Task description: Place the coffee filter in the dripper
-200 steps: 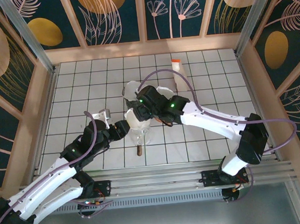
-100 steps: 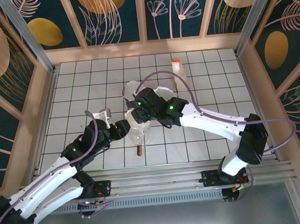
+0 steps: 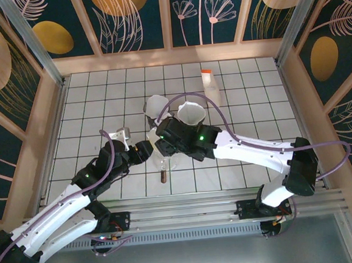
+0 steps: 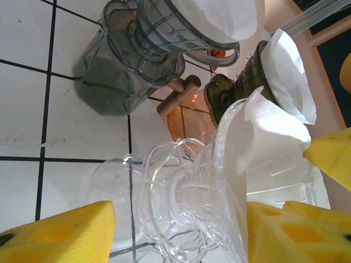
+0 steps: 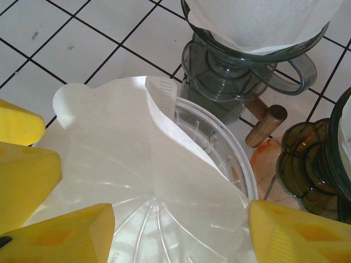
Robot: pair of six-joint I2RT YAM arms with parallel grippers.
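White paper coffee filter [image 5: 137,164] lying inside the clear dripper [image 5: 211,137] with one fold riding above its rim, straight below and between the wide-parted, empty fingers of the right gripper [image 5: 181,219], left gripper [image 4: 180,230] straddling the dripper's side, grip impossible to tell.

Bright even light, soft shadows, white tiles [image 3: 253,101] slightly overexposed, wrist views sharp
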